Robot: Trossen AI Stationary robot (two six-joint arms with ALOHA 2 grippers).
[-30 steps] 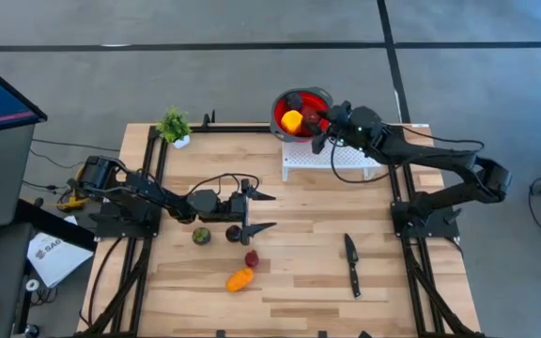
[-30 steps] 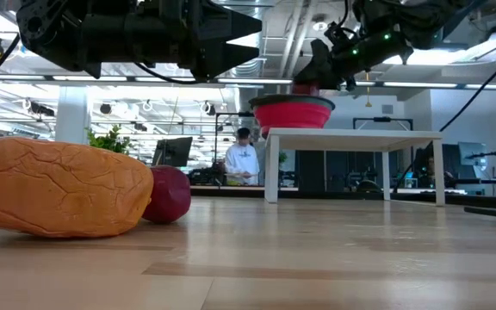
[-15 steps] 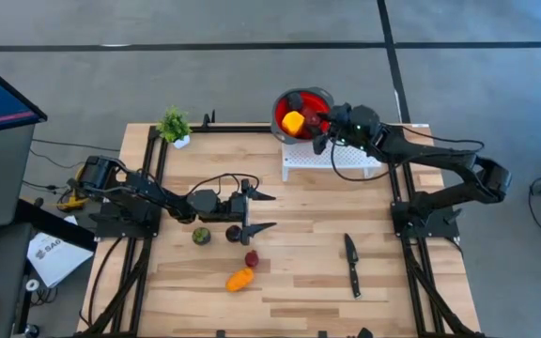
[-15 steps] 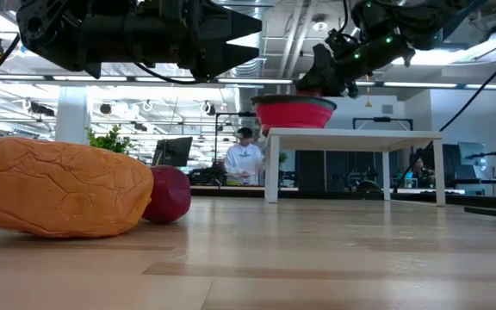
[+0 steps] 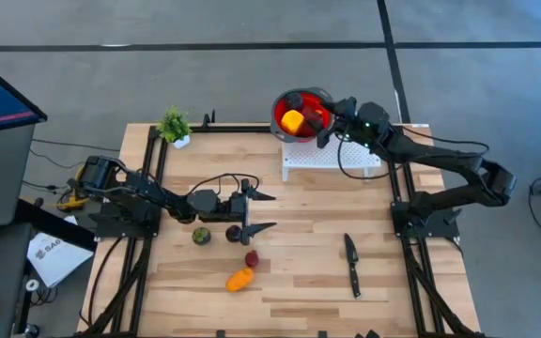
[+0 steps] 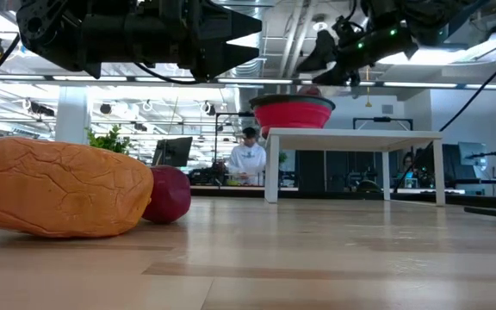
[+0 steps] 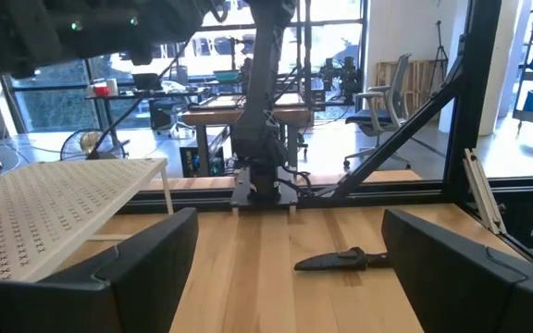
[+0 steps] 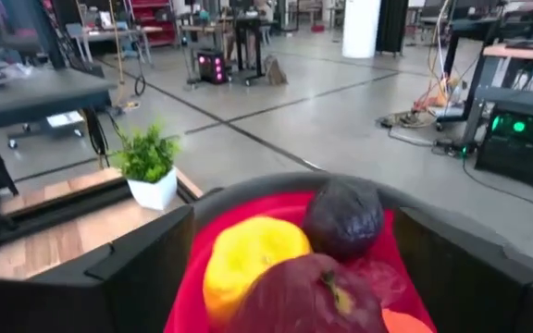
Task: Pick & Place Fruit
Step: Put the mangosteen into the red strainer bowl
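Red bowl [image 5: 301,114] holds yellow fruit [image 8: 253,264], dark red fruit [image 8: 313,296] and purple-black fruit [image 8: 343,217] beneath the right gripper [image 5: 332,116], jaws wide and empty; left gripper [image 5: 263,211], jaws wide, hovers empty over the desk [image 5: 308,253], partly hiding a fruit beneath.

Bright, even overhead light; soft shadows, blurred near foreground, backlit windows.

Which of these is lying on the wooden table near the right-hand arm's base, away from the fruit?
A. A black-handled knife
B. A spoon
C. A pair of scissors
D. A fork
A. In the view from above, a black-handled knife lies flat on the table boards, well to the side of the orange fruit and the dark red fruit.
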